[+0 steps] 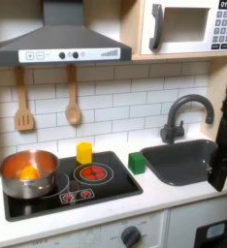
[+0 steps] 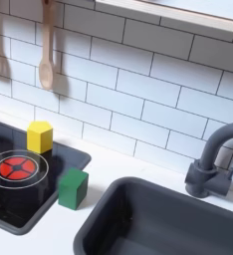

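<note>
My black arm and gripper [image 1: 222,172] hang at the first exterior view's right edge, above the right end of the dark sink [image 1: 188,163]. The fingers are cut off by the frame edge, so whether they are open or shut is unclear. Nothing is seen in them. The nearest loose thing is a green block [image 1: 136,162] on the counter between stove and sink, also seen as the green block [image 2: 73,188] in the second exterior view. A yellow block [image 1: 83,152] stands on the stove's back edge, shown as the yellow block [image 2: 40,135] behind the red burner [image 2: 16,166].
A metal pot [image 1: 11,167] holding an orange item [image 1: 28,173] sits on the black stove [image 1: 106,189] at left. A grey faucet [image 1: 183,114] rises behind the sink. Wooden spatula [image 1: 23,102] and spoon [image 1: 73,97] hang on the tiled wall. Hood [image 1: 57,46] and microwave [image 1: 188,27] sit overhead.
</note>
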Controlling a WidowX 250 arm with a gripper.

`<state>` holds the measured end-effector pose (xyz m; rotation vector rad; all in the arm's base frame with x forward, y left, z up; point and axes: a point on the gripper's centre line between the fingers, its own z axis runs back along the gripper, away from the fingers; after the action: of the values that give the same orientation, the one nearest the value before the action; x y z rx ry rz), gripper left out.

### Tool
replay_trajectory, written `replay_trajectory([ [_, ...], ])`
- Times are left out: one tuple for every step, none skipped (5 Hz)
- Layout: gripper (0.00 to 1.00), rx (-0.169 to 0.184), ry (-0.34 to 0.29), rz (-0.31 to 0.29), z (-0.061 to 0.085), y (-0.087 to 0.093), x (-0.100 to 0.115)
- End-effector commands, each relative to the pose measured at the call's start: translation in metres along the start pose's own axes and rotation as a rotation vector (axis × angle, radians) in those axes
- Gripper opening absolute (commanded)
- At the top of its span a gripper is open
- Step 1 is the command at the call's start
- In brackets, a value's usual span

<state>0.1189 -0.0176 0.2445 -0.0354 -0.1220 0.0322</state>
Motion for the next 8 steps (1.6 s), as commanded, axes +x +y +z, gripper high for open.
replay_trajectory([
  [1.0,0.0,0.0,0.002,0.0,0.0,0.0],
  [1.0,-0.003,0.012,0.03,-0.006,0.006,0.005],
  [1.0,-0.001,0.006,0.053,-0.009,0.012,0.013],
  [1.0,0.005,0.004,0.05,-0.013,0.019,0.025],
  [1.0,0.014,0.004,0.046,-0.017,0.023,0.032],
  [1.0,0.024,-0.011,0.039,-0.02,0.029,0.046],
  [1.0,0.031,-0.012,0.034,-0.027,0.035,0.06],
  [1.0,0.032,-0.03,0.027,-0.027,0.038,0.07],
])
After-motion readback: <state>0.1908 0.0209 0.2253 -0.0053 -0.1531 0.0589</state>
